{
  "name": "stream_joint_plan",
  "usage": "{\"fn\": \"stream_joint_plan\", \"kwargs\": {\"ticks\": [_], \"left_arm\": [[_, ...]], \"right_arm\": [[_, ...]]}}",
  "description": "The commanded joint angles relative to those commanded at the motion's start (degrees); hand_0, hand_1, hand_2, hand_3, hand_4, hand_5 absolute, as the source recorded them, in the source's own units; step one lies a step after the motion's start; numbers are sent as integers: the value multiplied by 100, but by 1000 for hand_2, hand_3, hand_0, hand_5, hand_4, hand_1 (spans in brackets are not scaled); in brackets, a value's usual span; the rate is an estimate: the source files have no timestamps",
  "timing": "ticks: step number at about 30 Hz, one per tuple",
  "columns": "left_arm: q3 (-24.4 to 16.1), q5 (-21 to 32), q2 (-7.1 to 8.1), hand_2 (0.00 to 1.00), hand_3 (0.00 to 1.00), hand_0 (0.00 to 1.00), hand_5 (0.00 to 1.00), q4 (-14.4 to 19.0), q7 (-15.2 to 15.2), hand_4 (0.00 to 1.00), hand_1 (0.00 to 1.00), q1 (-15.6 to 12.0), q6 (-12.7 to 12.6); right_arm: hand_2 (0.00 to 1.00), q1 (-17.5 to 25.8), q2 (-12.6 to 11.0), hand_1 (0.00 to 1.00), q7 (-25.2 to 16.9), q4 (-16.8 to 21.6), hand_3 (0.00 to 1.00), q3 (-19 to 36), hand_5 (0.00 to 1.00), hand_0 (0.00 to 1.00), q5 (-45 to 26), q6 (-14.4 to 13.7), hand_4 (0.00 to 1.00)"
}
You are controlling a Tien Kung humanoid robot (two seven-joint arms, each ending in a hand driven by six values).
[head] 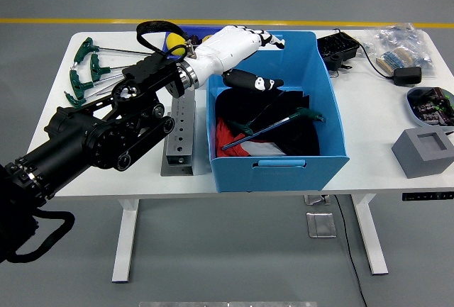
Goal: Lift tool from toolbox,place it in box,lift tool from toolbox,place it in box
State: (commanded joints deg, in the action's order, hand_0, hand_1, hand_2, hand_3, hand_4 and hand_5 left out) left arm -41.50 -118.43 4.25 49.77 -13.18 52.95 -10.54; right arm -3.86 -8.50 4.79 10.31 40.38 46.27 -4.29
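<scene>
The fingers (266, 37) of the left hand (241, 52) are spread loosely and hold nothing; the thumb hangs lower, dark with white marks, over the inside of the blue box (278, 172). The hand itself is white and sits above the box's far left corner, wrist turned toward the bench's left side. Behind it the black left arm (106, 133) slants down to the lower left of the view, crossing over a grey metal block with holes (179, 140) that lies on the bench (369, 144) just beside the box.

Inside the box, on dark and red cloth, lie two green-handled T-wrenches (273, 124), the handle of one near the long shaft of the other. More green-handled T-wrenches (89, 73) lie spread on the bench's far left, apart from the box. A small blue bin (174, 55) with something yellow in it shows partly behind the arm.

To the right of the box sit a black case (338, 50), a black adapter (408, 75) with clear bags behind it, a round tray of small parts (430, 105) and a grey block with a square recess (423, 152).
</scene>
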Motion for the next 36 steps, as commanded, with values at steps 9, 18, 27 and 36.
{"fn": "stream_joint_plan", "kwargs": {"ticks": [9,18,27,36], "left_arm": [[-1271,-1157,642,983,822,859,714,695,38,853,890,-802,350],[-2759,-1157,906,906,818,795,696,1216,244,846,812,-1529,905],[-4258,-1010,964,886,811,777,679,2009,475,848,790,-2658,1222],[-5083,-855,970,861,790,771,659,2947,313,828,765,-3995,1199]], "right_arm": [[756,38,11,688,-28,0,616,69,689,701,-25,-34,873],[755,96,32,685,-48,0,616,124,687,696,-4,-29,872],[754,148,68,683,-37,0,614,167,686,695,40,-38,869],[749,197,103,677,-19,0,611,196,689,688,44,-48,865]]}}
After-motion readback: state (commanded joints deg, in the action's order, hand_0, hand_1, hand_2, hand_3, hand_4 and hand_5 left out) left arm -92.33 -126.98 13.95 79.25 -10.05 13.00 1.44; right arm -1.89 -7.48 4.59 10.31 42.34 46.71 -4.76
